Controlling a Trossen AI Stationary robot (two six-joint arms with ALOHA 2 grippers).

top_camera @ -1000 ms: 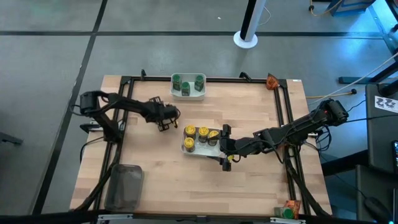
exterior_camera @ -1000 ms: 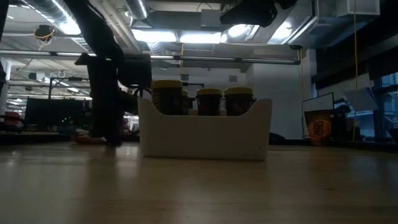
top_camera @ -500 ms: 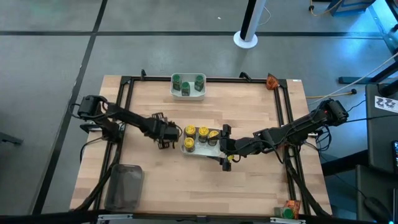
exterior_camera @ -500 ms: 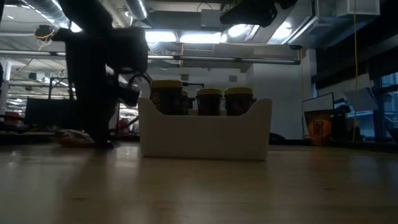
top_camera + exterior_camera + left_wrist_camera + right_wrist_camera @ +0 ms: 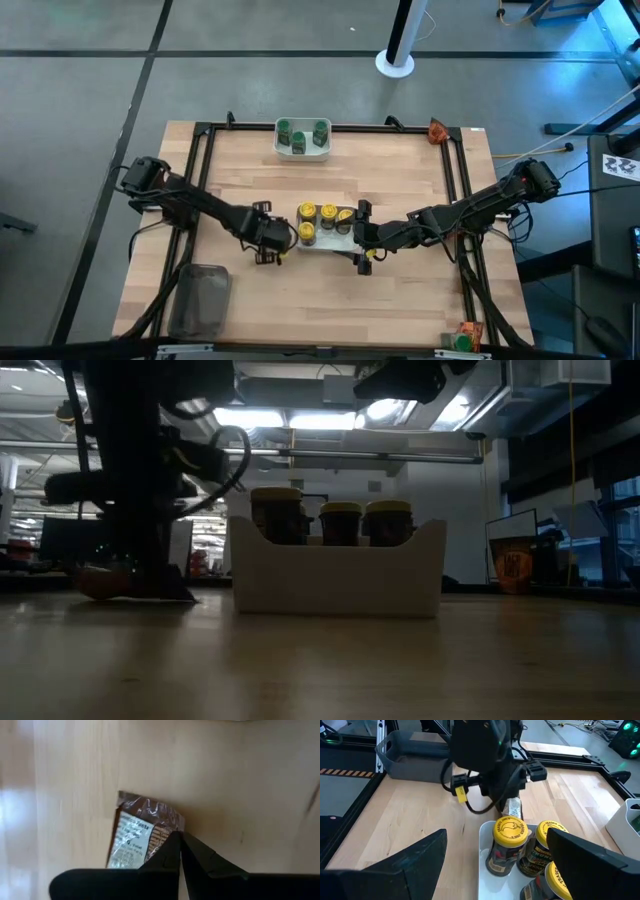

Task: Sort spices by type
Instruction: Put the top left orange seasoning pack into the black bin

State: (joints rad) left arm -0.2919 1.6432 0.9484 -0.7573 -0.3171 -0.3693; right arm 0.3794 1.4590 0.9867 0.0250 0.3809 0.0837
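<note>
My left gripper (image 5: 177, 840) pinches a small flat brown-orange foil packet (image 5: 142, 832), its print unreadable, at nine o'clock of the white rectangular bowl (image 5: 322, 243) of yellow-capped jars (image 5: 509, 831); my right gripper (image 5: 362, 236) straddles that bowl, spread wide.

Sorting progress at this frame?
Done: green-capped jars sit in the far bowl, yellow-capped jars in the middle bowl. In hand: left gripper, shut, on a brown packet. Left: placing that packet; right gripper open beside the middle bowl.

Robotics lab or workshop: wooden table (image 5: 400, 290) framed by black rails (image 5: 462, 190), concrete floor (image 5: 80, 110), exposed ceiling ducts (image 5: 330, 390) seen.
</note>
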